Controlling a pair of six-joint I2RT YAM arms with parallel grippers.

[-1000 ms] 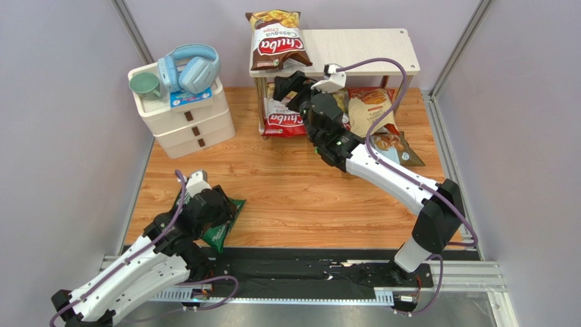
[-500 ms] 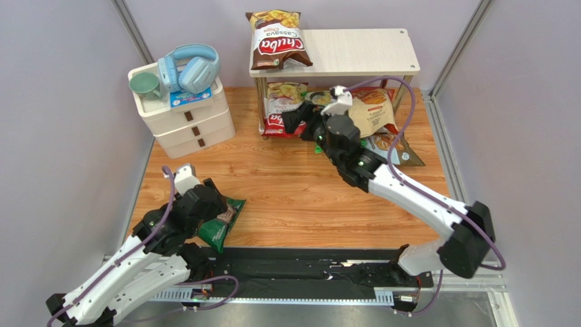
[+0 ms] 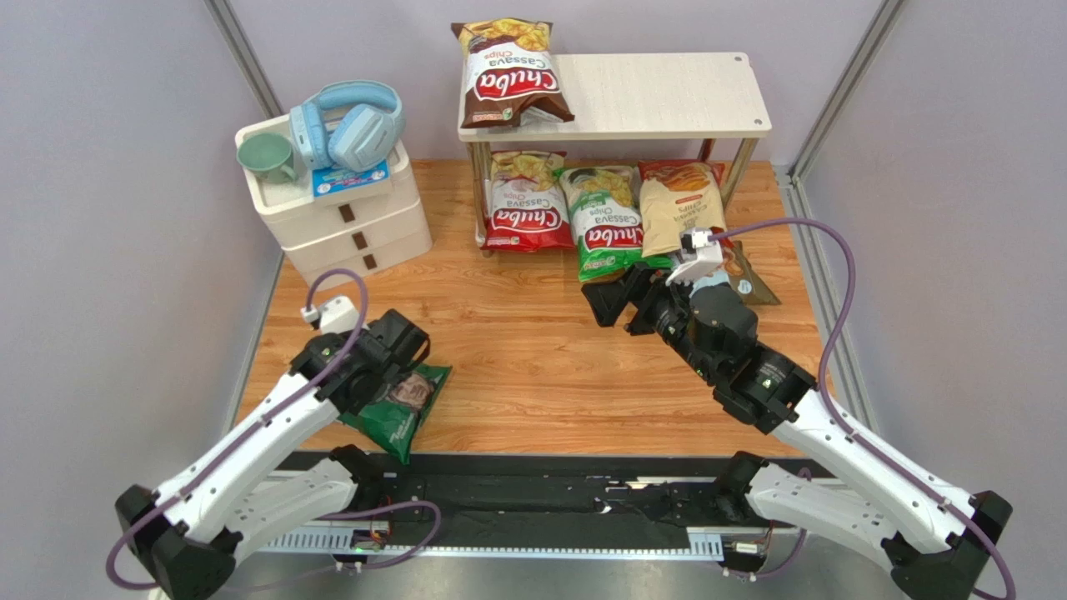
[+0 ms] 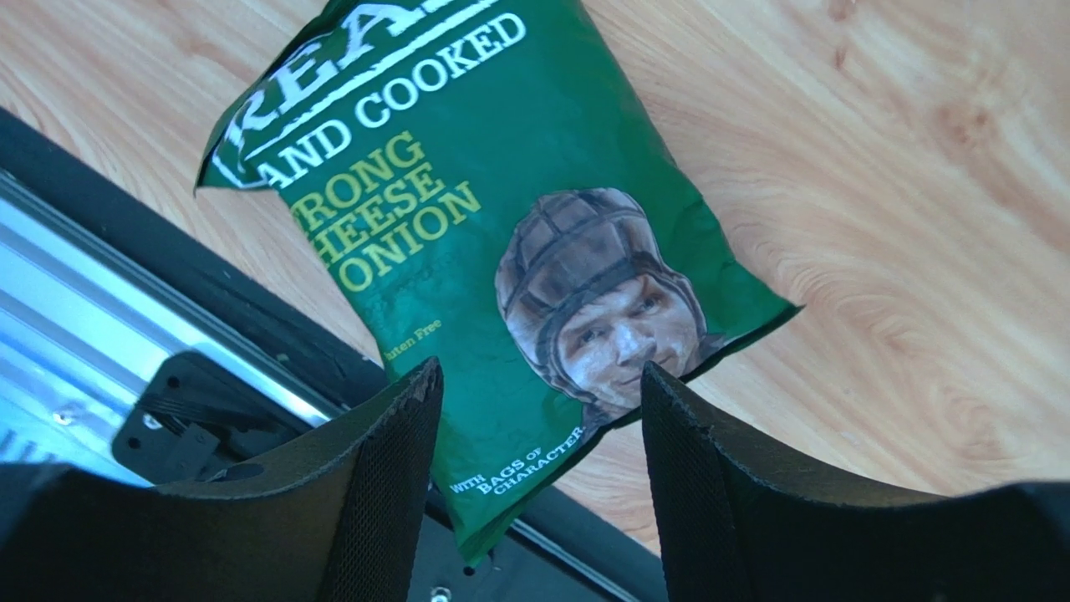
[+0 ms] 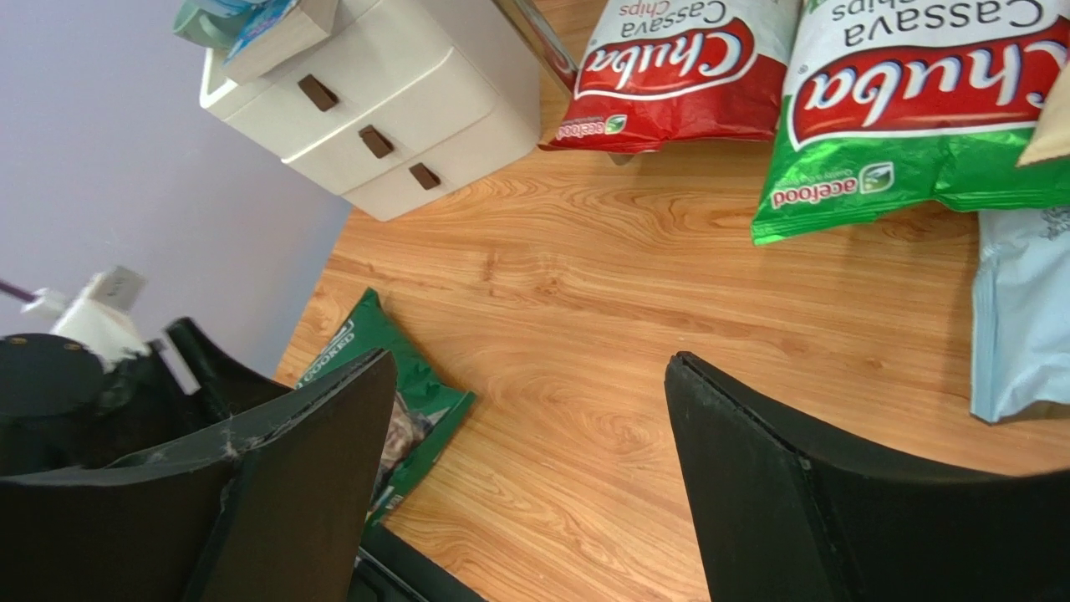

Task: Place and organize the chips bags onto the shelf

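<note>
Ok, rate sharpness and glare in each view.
Top external: even soft light, crisp throughout, no harsh glare on the shelf. Left wrist: dark green bag print readable, mild sheen, left fingers near-black. Right wrist: red bag lettering sharp, right fingers dark, detail lost.

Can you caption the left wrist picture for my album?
Open left fingers above the dark green chips bag with a face.

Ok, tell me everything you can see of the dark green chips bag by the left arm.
The dark green bag is glossy and puffed, printed with white "HAND COOKED", yellow cheese-and-onion lettering and a man's face in a leather helmet. It lies face up and skewed on the wooden table, with one end overhanging the black rail at the near edge. The left gripper hangs open well above the bag, not touching it.
</note>
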